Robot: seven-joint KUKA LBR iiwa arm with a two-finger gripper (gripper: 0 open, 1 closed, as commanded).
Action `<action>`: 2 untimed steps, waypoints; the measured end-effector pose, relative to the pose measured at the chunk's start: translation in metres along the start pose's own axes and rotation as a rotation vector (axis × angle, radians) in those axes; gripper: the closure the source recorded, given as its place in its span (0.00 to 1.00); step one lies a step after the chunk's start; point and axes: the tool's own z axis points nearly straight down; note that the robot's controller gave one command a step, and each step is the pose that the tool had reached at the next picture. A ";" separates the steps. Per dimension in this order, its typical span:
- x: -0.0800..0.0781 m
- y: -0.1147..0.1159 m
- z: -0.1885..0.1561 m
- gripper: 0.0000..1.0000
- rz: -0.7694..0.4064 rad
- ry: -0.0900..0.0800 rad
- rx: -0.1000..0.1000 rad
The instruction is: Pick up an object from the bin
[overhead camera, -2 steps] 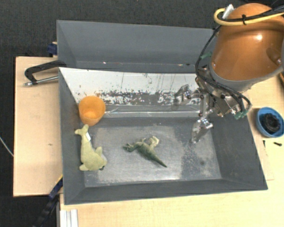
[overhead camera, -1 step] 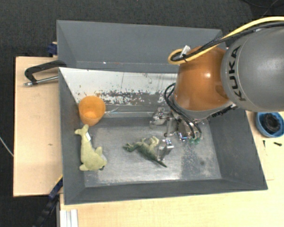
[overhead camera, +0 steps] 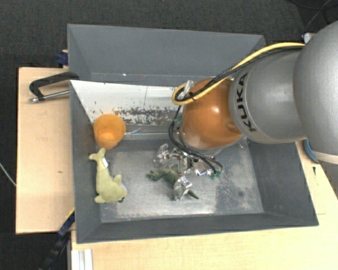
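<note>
- Green toy figure [overhead camera: 158,176] lies in the middle of the bin [overhead camera: 253,179], partly under the gripper [overhead camera: 179,172].
- Gripper clenched or released: cannot tell.
- Orange ball [overhead camera: 109,130] and plush seal [overhead camera: 107,183] sit well left.

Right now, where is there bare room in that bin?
Bare floor: right of the gripper up to the bin's right wall, and a strip between the gripper and the pale plush toy. Crowded: the middle, gripper over a dark green toy.
</note>
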 end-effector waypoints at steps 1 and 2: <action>-0.001 0.000 -0.001 1.00 0.000 -0.005 0.001; -0.018 0.008 -0.144 1.00 -0.309 -0.007 0.003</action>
